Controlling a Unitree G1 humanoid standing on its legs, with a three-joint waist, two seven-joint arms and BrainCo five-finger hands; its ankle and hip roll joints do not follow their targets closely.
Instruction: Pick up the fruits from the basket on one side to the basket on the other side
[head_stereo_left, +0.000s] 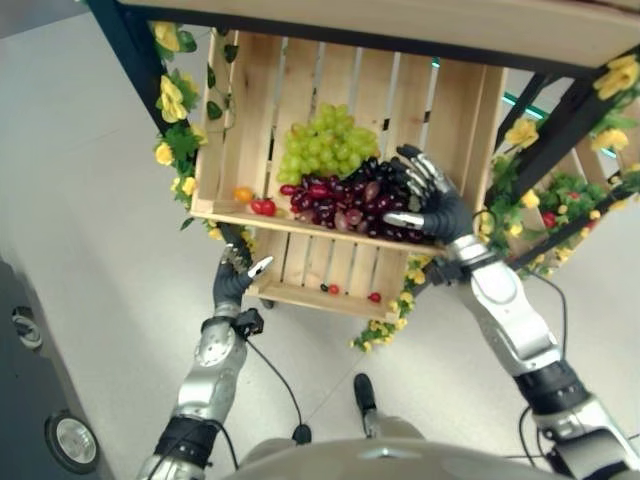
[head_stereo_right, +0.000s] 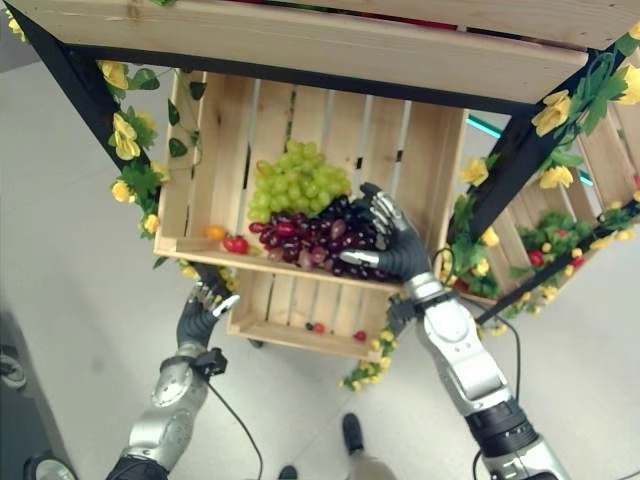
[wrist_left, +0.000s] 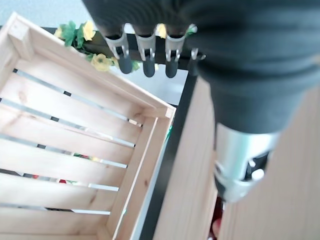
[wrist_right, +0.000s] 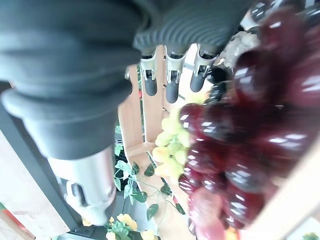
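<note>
A: Where's the fruit right now?
B: In the upper wooden crate (head_stereo_left: 455, 115). A bunch of dark red grapes (head_stereo_left: 345, 203) lies along the crate's front edge, with a bunch of green grapes (head_stereo_left: 327, 143) just behind it, touching. Toward the crate's left front corner sit a couple of small red fruits (head_stereo_left: 262, 206) and a small orange one (head_stereo_left: 242, 194).

A: And the right hand?
B: The right hand (head_stereo_left: 432, 196) is at the right end of the dark red grapes, fingers spread and loosely bent over the bunch, thumb out toward the front edge. It isn't clamped round anything I can make out; its wrist view shows the grapes right beside the fingers (wrist_right: 171, 80).

A: The left one?
B: The left hand (head_stereo_left: 236, 272) hangs below the crate's front left corner, by the lower wooden crate (head_stereo_left: 310, 270), fingers relaxed, holding nothing.

A: Anything else around?
B: A few small red fruits (head_stereo_left: 373, 296) lie in the lower crate, and yellow flowers with green leaves (head_stereo_left: 172, 100) trail along the black frame (head_stereo_left: 125, 45)
</note>
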